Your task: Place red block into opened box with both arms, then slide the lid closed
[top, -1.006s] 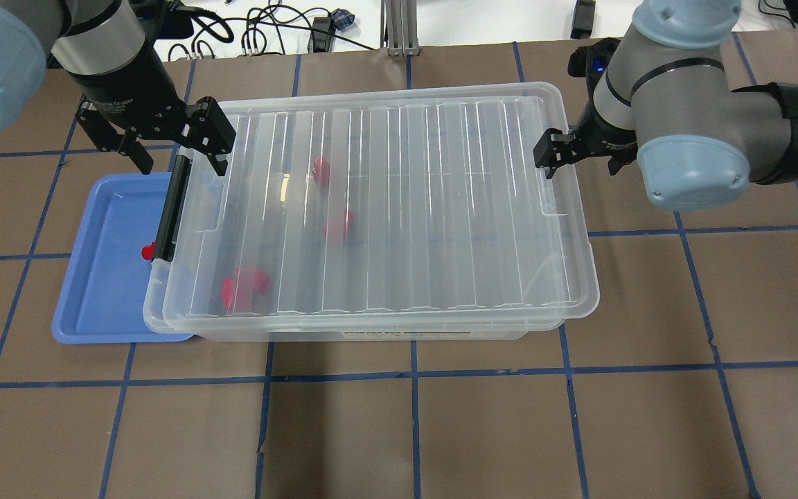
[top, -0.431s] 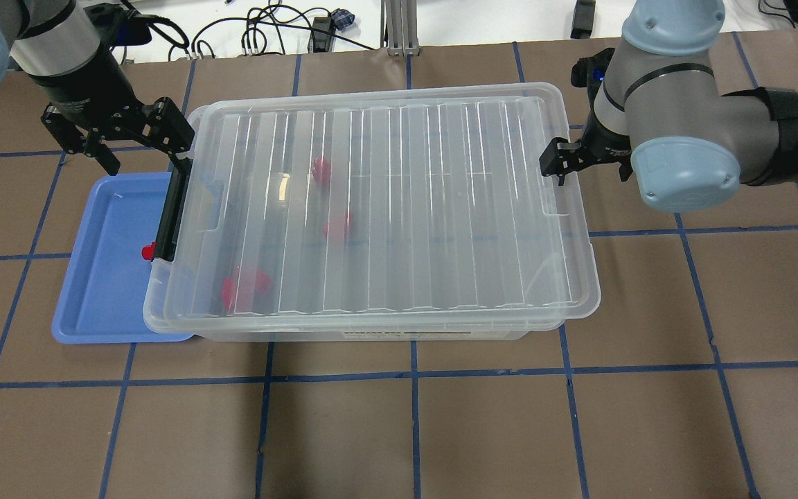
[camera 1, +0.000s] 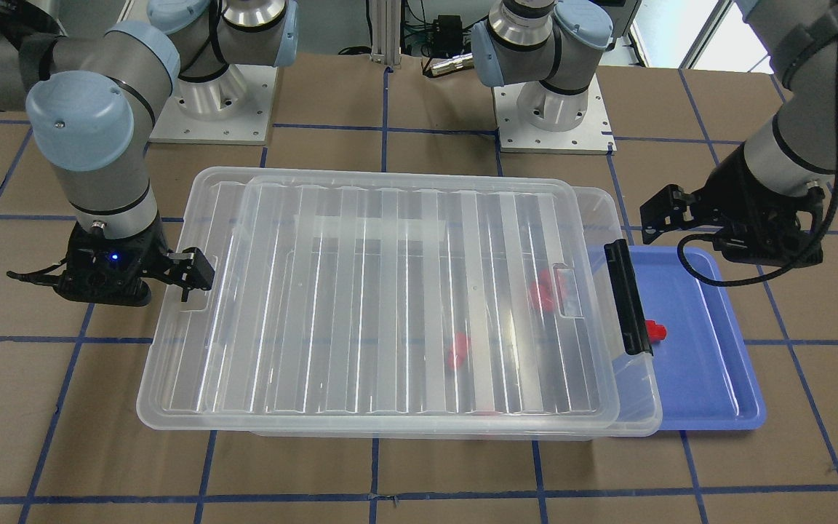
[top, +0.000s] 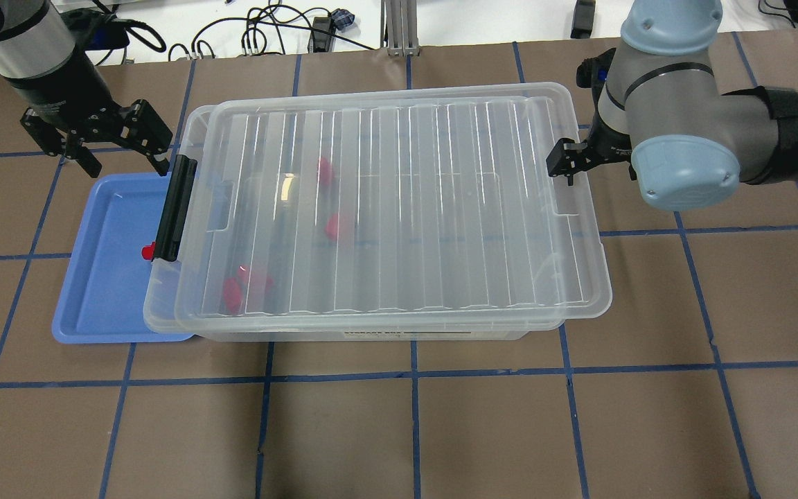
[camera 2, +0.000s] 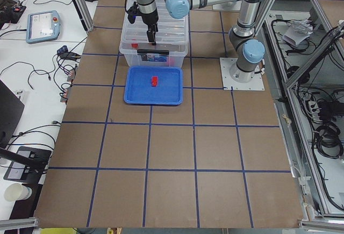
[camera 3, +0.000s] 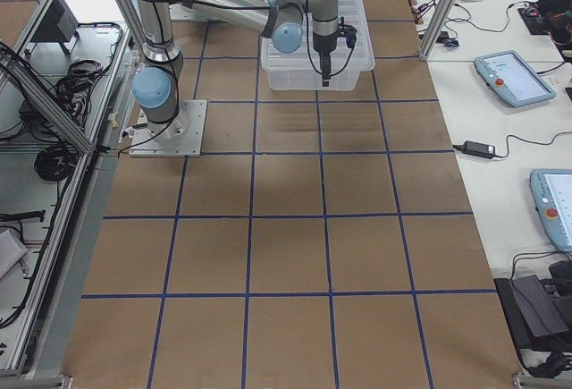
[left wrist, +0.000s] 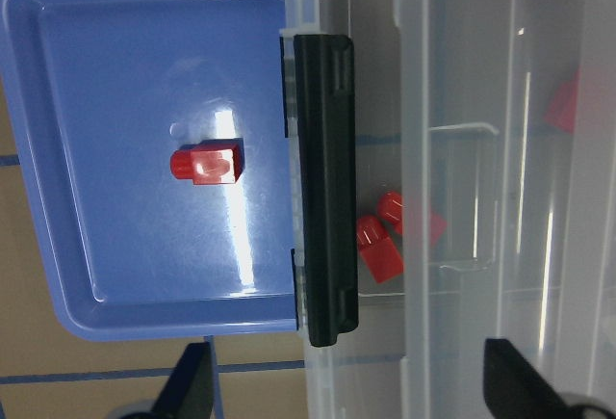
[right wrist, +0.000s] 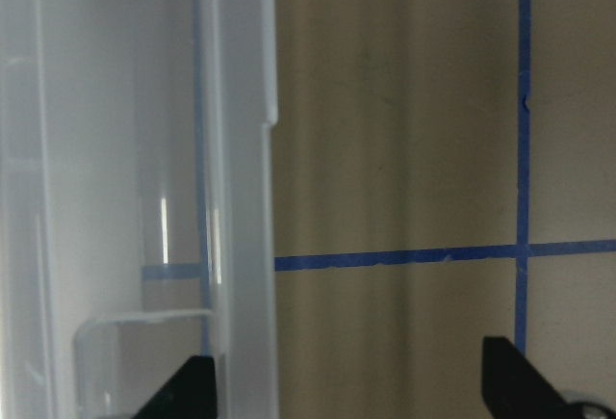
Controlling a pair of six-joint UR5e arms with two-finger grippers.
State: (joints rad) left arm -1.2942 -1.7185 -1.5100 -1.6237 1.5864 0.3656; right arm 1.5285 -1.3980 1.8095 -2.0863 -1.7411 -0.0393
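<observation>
The clear box (top: 158,310) stands mid-table with its black bar (top: 176,208) on the left short side. The ribbed lid (top: 440,208) lies on top, offset to the right, so a strip at the bar end is uncovered. Through the lid I see several red blocks (top: 337,225) inside. One more red block (top: 147,251) lies in the blue tray (top: 101,305) beside the bar. My left gripper (top: 125,166) hangs open over the tray's far corner, holding nothing. My right gripper (top: 569,166) is open at the lid's right short edge (right wrist: 260,197), which runs between its fingers in the wrist view.
The blue tray is tucked partly under the box's left end. Cables and a metal post (top: 399,28) lie beyond the table's far edge. The robot bases (camera 1: 550,109) sit behind the box. Brown table with blue tape lines surrounds the box.
The lid has slid a little to the right, uncovering the box's left rim. My left gripper moved left, away from the box's corner. The right gripper shifted slightly right with the lid's edge.
</observation>
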